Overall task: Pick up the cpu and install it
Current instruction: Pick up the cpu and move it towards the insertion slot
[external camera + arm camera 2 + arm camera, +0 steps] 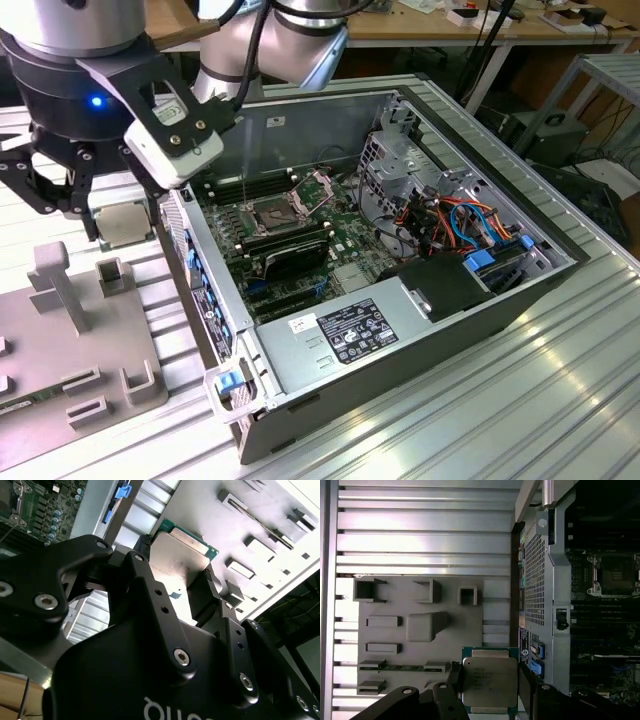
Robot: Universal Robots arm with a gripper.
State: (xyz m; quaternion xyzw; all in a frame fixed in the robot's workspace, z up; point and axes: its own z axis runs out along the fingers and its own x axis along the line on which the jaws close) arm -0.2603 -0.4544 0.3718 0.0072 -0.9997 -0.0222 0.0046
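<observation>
The cpu (128,218) is a flat silver-grey square on a green base, gripped at two opposite edges by my gripper (118,228), which is shut on it. It hangs level above the table at the exterior view's left, outside the open computer case (400,330). Both wrist views show the cpu (489,681) (181,555) between black fingers (454,680) (145,547). Inside the case, the dark square socket (272,212) (615,575) sits on the motherboard with its metal frame hinged up.
A grey fixture plate (60,340) (490,587) with raised blocks and slots lies under and in front of the gripper; a memory stick (395,667) rests in one slot. The case wall (205,290) stands between gripper and motherboard. Cables and a drive cage (470,230) fill the case's far end.
</observation>
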